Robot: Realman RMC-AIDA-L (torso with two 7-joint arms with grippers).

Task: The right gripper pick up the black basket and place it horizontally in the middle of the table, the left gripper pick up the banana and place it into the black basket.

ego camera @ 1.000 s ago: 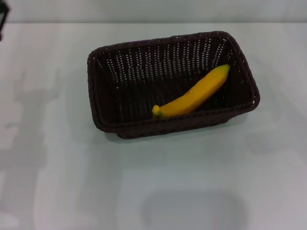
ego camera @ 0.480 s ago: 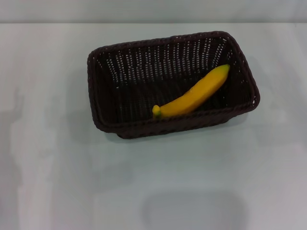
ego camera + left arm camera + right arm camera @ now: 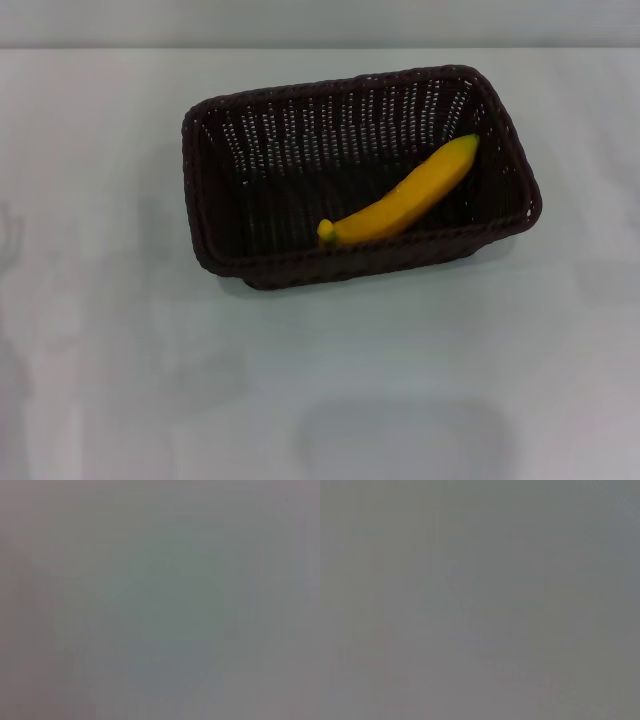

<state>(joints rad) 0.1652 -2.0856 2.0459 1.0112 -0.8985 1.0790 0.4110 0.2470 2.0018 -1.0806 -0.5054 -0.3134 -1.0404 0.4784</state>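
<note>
The black basket stands on the white table, lying crosswise near the middle, a little toward the far side. The banana lies inside it along the near right wall, stem tip toward the basket's middle. Neither gripper shows in the head view. Both wrist views show only a plain grey surface with no fingers and no object.
The table's far edge runs across the top of the head view. Faint shadows lie on the table at the left edge and near the front.
A dark piece of the left gripper at the top left corner one second ago has gone out of view. The shadow on the left has shrunk toward the left edge. Basket and banana have not moved.
</note>
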